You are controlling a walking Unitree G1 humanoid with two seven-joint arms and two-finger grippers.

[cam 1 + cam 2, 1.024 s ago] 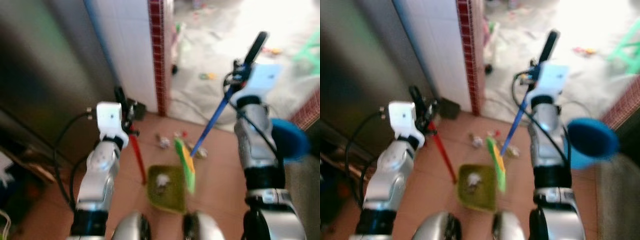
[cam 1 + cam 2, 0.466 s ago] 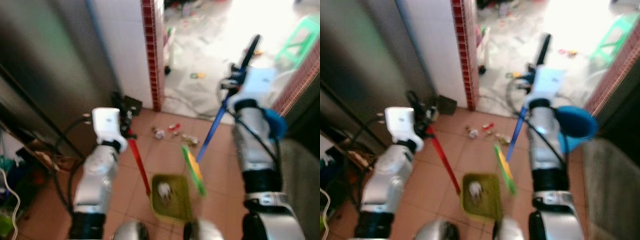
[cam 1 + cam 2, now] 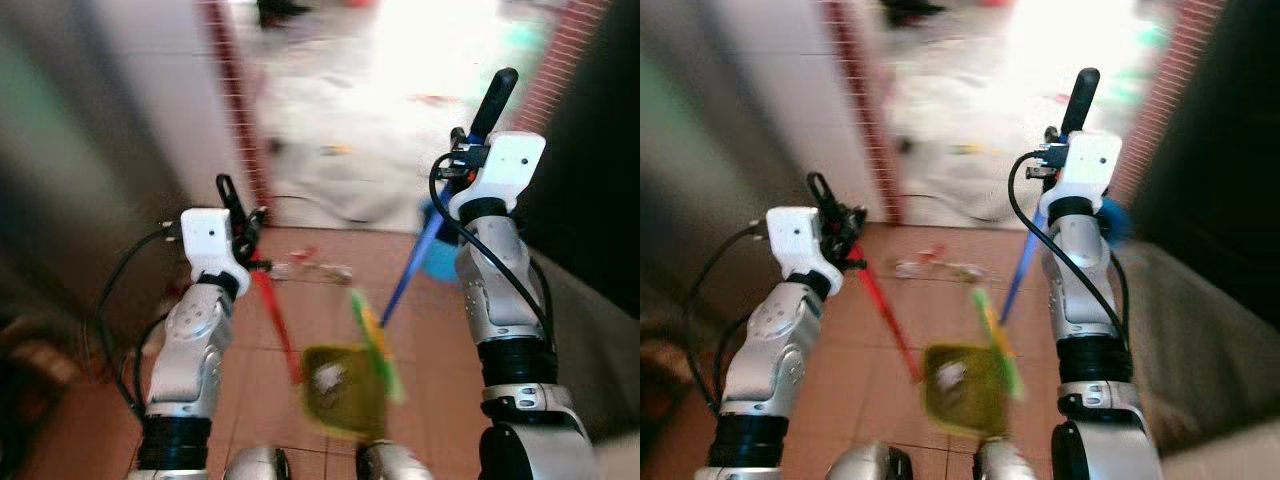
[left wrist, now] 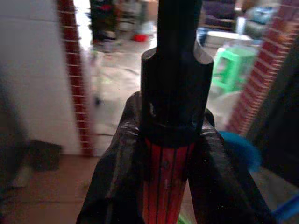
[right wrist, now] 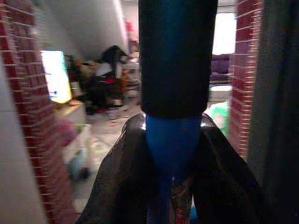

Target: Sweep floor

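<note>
Nearest the robot's feet, the green dustpan (image 3: 340,388) lay on the terracotta floor tiles (image 3: 90,430) with a pale scrap inside it. The broom's green-and-yellow head (image 3: 372,335) rested against its right edge. The dustpan's red handle (image 4: 167,182) rose to the left gripper (image 4: 167,161), whose black fingers (image 4: 122,168) were clamped on it just below its black cap. The blue broom handle (image 3: 1020,268) slanted up to the right gripper (image 5: 174,154), closed tight around it under the black grip. Beyond the dustpan, a few blurred bits of litter (image 3: 308,268) lay on the tiles near the red brick pillar (image 3: 232,95). Farther off, a green stool (image 4: 232,63) stood in the brightly lit room.
</note>
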